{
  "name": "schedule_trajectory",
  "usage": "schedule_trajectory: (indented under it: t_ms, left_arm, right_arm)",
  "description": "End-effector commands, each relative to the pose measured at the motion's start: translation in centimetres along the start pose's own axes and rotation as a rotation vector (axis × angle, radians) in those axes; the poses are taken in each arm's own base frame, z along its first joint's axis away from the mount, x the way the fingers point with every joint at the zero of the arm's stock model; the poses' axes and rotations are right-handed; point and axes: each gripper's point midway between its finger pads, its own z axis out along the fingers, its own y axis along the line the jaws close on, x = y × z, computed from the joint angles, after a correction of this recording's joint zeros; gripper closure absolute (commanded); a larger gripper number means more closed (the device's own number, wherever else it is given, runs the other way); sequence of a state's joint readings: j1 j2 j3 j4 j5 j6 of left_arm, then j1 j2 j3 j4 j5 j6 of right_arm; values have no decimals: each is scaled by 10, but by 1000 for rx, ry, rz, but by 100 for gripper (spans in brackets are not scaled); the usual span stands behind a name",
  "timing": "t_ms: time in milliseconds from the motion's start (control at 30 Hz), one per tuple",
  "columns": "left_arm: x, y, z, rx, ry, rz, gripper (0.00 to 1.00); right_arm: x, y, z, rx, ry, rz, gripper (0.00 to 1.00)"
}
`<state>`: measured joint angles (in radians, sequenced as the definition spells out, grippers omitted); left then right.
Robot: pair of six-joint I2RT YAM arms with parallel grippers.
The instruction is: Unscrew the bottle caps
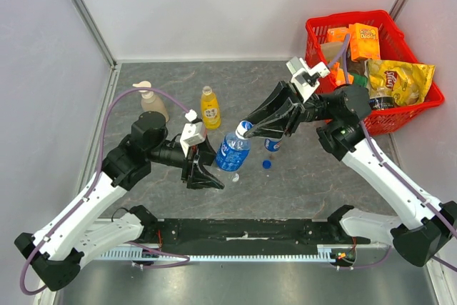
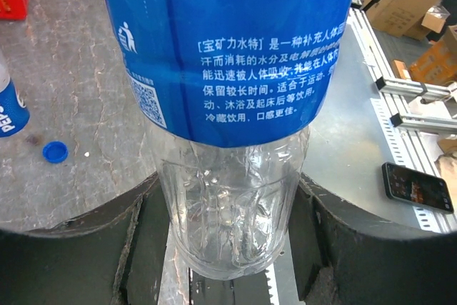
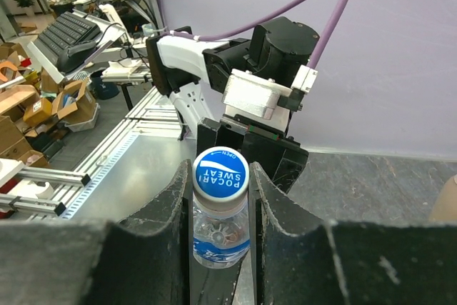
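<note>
Blue loose cap (image 1: 266, 164) beside held bottle (image 1: 232, 153); red basket (image 1: 414, 114) apart.

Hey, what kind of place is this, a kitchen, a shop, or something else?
Most likely a robotics lab test cell: a grey stone-patterned tabletop boxed in by pale wall panels, with open cardboard boxes and a dark keyboard in the cluttered room beyond it.

Left arm (image 1: 93, 198) and right arm (image 1: 385, 173): white link shells, black joint housings. One lilac cable (image 1: 107, 126) per arm. Left gripper (image 1: 211, 176) and right gripper (image 1: 248, 129): black wedge-shaped fingers, white wrist blocks.
</note>
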<state>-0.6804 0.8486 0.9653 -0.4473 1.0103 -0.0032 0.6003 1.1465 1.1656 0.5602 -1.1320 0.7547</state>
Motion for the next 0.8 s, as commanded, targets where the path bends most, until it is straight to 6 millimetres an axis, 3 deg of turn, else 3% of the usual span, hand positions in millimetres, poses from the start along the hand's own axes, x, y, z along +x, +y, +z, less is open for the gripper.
schedule_trajectory:
  t_ms: [0,67,267,433,767]
  left_arm:
    - [-16,-12,0,68,-49,63,98]
    - [-16,-10,1,59,-50,63,98]
    - [-12,2,0,-18,-45,40,98]
    - [-6,8,1,-48,-28,30,98]
    - [5,21,-1,-117,3,-2,98]
  right_arm:
    - [-1,9,-1,-23,1,-15,96]
    - [1,6,-1,-11,1,-9,89]
    - [-2,2,0,16,-8,-8,38]
    - [-5,1,0,29,-7,-13,2]
    - [-16,-4,0,85,-21,-33,2]
